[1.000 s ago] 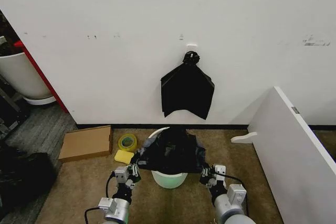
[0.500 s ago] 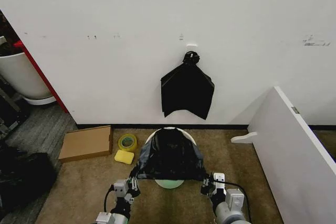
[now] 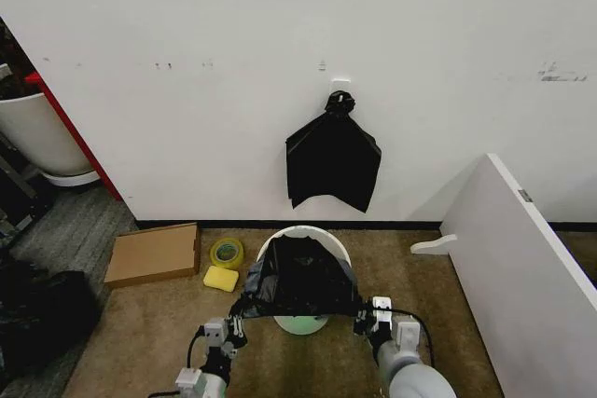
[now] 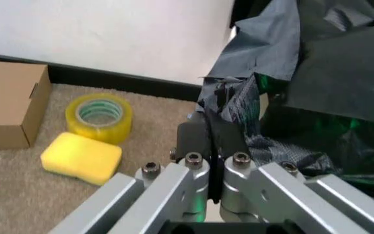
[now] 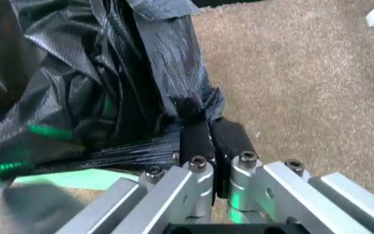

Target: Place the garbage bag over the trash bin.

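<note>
We find the left gripper [image 3: 239, 322] clamped on the left edge of the garbage bag [image 3: 300, 279]; in the left wrist view its fingers [image 4: 202, 141] meet with a fold of black plastic [image 4: 239, 105] pinched between them. The right gripper [image 3: 362, 319] is likewise clenched on the bag's right edge, and the right wrist view shows its fingers [image 5: 196, 139] pressed together over a twisted bunch of the film [image 5: 174, 97].

Both grippers sit low at the near side of the trash bin [image 3: 328, 240], one at each lower corner of the bag. The bag is stretched between them and draped over the bin's near side and mouth. We note the bin's white rim exposed along the far side and its pale green base [image 3: 300, 325] showing below the bag's hem.

The bin stands on tan carpet [image 3: 149, 333] near the white wall [image 3: 233, 34]. To the bin's left lie a yellow sponge [image 3: 221, 279], a roll of yellow tape [image 3: 227, 253] and a cardboard box [image 3: 155, 253]. A knotted black bundle [image 3: 333, 161] hangs on the wall above the bin. A white panel [image 3: 522, 267] stands to the right.
</note>
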Available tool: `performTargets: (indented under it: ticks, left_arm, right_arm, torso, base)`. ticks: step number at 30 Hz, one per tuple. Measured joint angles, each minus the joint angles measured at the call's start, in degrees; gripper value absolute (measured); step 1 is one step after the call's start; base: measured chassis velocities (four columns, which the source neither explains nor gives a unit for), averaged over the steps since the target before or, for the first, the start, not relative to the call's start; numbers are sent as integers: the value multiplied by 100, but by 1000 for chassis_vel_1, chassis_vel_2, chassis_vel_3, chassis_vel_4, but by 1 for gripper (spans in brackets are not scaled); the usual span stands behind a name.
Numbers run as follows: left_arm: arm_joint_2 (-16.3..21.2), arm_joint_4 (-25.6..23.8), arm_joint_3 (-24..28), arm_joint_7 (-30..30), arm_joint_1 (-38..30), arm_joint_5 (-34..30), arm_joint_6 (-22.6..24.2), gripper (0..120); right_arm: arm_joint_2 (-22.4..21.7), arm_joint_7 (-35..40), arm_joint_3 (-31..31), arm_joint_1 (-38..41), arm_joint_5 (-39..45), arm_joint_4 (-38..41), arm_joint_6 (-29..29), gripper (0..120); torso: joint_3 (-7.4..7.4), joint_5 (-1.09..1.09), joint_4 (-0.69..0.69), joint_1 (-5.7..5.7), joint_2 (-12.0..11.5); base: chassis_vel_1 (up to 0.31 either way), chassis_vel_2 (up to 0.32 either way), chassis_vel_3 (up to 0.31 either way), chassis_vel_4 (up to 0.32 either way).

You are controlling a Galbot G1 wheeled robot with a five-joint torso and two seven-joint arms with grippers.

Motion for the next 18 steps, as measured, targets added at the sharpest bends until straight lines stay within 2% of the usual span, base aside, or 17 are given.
performTargets:
  ticks: [8,18]
  left_arm:
    - [-30,330,17,-30,-292,-127,198,0]
    - [-101,504,-6,-102,-517,-170,277,0]
  right_arm:
    - [16,-191,-15,34,-3,-185,72,0]
    - [6,-330,-22,139,-5,-310,262,0]
  torso:
    - [0,0,0,0,0]
    - [0,0,0,0,0]
  base:
    - [0,0,0,0]
    - [0,0,0,0]
